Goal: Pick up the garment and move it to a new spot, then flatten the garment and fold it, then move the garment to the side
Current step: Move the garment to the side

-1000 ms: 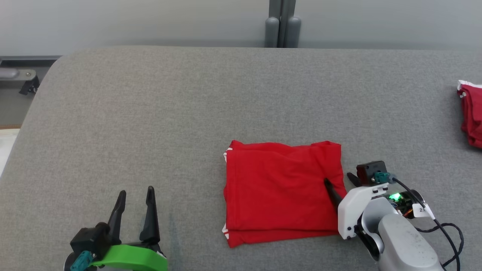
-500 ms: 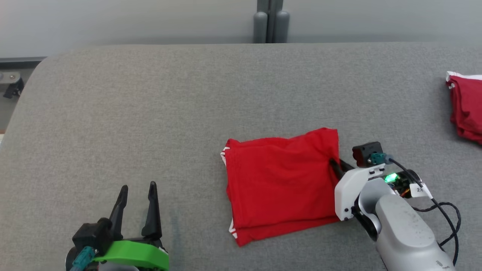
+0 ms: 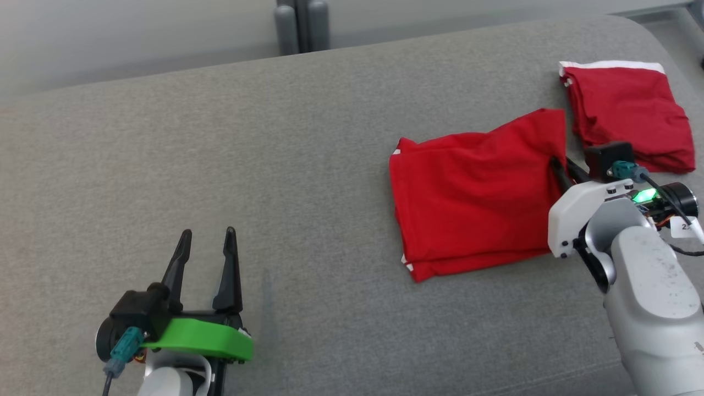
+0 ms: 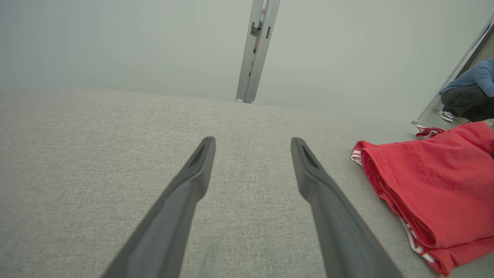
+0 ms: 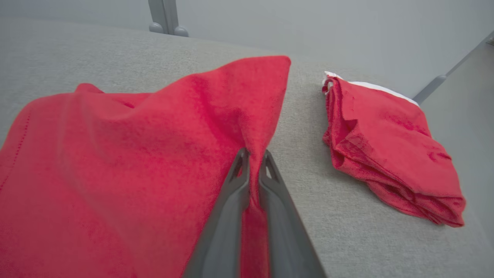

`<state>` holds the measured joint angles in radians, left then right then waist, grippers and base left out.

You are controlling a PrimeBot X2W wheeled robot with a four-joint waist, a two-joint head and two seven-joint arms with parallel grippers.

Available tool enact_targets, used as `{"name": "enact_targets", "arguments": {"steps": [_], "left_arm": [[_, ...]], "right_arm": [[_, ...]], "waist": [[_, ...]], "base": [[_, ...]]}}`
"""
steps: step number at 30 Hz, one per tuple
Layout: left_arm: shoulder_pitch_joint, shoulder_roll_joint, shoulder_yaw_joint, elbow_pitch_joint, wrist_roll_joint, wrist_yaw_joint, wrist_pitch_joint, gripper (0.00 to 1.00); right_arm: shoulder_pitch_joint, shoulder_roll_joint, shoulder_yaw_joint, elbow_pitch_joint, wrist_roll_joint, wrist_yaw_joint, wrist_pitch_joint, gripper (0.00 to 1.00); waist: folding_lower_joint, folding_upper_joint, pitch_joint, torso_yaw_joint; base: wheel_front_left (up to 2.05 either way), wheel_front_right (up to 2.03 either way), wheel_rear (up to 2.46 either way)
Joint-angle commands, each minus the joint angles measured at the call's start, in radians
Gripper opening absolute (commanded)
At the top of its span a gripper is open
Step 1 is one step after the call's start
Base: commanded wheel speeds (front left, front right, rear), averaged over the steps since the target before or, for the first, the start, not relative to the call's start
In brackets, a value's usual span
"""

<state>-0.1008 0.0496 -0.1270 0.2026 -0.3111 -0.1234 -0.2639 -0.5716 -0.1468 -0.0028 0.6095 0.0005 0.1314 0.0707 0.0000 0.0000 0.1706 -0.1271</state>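
Grey padded surface holds the folded red garment at three o'clock, its edge pinched in the right gripper; left gripper gapes empty. Dragged by one edge, its layers could unfold.

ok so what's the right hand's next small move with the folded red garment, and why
Probably carry the folded garment rightward, onto the other red garment: the right hand is shut on its lifted edge, and the fold looks finished.
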Motion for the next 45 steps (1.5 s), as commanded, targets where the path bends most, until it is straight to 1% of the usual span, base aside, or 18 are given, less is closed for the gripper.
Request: {"name": "enact_targets", "arguments": {"steps": [1, 6, 8, 12, 16, 21, 26, 31, 34, 39, 45], "left_arm": [[-0.024, 0.003, 0.002, -0.001, 0.008, -0.004, 0.0, 1.0], [-0.06, 0.013, -0.012, -0.001, 0.027, -0.008, 0.0, 1.0], [-0.068, 0.019, -0.021, 0.004, 0.032, -0.007, 0.0, 1.0], [-0.085, 0.027, -0.028, 0.013, 0.039, -0.008, 0.0, 1.0], [-0.089, 0.034, -0.034, 0.019, 0.037, -0.009, 0.0, 1.0], [-0.1, 0.038, -0.037, 0.025, 0.031, -0.009, 0.0, 1.0], [-0.1, 0.036, -0.03, 0.021, 0.025, -0.009, 0.0, 1.0], [-0.108, 0.032, -0.029, 0.018, 0.024, -0.01, 0.0, 1.0], [-0.113, 0.03, -0.027, 0.015, 0.021, -0.01, 0.0, 1.0], [-0.124, 0.031, -0.032, 0.014, 0.024, -0.01, 0.0, 1.0], [-0.139, 0.029, -0.04, 0.01, 0.021, -0.009, 0.0, 1.0]], "right_arm": [[-0.019, -0.007, -0.008, -0.015, -0.007, -0.002, 0.002, 0.0], [-0.031, -0.009, -0.038, -0.058, -0.001, -0.002, -0.009, 0.0], [-0.033, -0.007, -0.051, -0.072, 0.0, -0.002, -0.012, 0.0], [-0.03, 0.002, -0.072, -0.09, 0.005, -0.002, -0.022, 0.0], [-0.033, 0.012, -0.082, -0.099, 0.002, -0.002, -0.031, 0.0], [-0.051, 0.018, -0.093, -0.106, -0.003, -0.002, -0.035, 0.0], [-0.106, 0.016, -0.089, -0.113, -0.015, -0.002, -0.028, 0.0], [-0.199, 0.004, -0.076, -0.096, -0.028, -0.002, -0.011, 0.0], [-0.262, -0.005, -0.085, -0.072, -0.03, -0.002, -0.003, 0.0], [-0.372, -0.043, -0.134, -0.009, -0.062, -0.002, 0.001, 0.0], [-0.447, -0.13, -0.211, 0.052, -0.11, -0.002, 0.019, 0.0]], "waist": [[0.0, 0.0, 0.064, -0.113], [0.0, 0.0, 0.109, -0.198], [0.0, 0.0, 0.123, -0.223], [0.0, 0.0, 0.141, -0.254], [0.0, 0.0, 0.147, -0.261], [0.0, 0.0, 0.146, -0.24], [0.0, 0.0, 0.15, -0.204], [0.0, 0.0, 0.166, -0.167], [0.0, 0.0, 0.179, -0.149], [0.0, 0.0, 0.209, -0.117], [0.0, 0.0, 0.243, -0.077]], "base": [[0.0, 0.0, 0.0], [0.0, 0.0, 0.0], [0.0, 0.0, 0.0], [0.0, 0.0, 0.0], [0.0, 0.0, 0.0], [0.0, 0.0, 0.0], [0.0, 0.0, 0.0], [0.0, 0.0, 0.0], [0.0, 0.0, 0.0], [0.0, 0.0, 0.0], [0.0, 0.0, 0.0]]}}
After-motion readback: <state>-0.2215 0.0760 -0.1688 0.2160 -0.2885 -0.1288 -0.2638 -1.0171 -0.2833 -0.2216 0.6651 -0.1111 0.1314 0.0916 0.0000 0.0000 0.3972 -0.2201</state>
